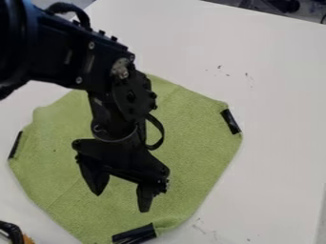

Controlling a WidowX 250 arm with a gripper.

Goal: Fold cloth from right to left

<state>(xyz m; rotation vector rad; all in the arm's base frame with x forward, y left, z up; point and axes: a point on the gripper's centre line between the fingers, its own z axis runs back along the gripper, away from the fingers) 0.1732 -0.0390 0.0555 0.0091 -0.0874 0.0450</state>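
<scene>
The green cloth [197,147] is lying spread on the white table [277,95], its right edge, with a black strip [230,121], pointing outward, so the right-to-left fold is apparently still waiting to be made. The cloth is extending beneath and around the claw [121,202], which is hanging over its lower middle, fingers parted and gripping nothing; whether the tips are touching the fabric, I cannot tell.
</scene>
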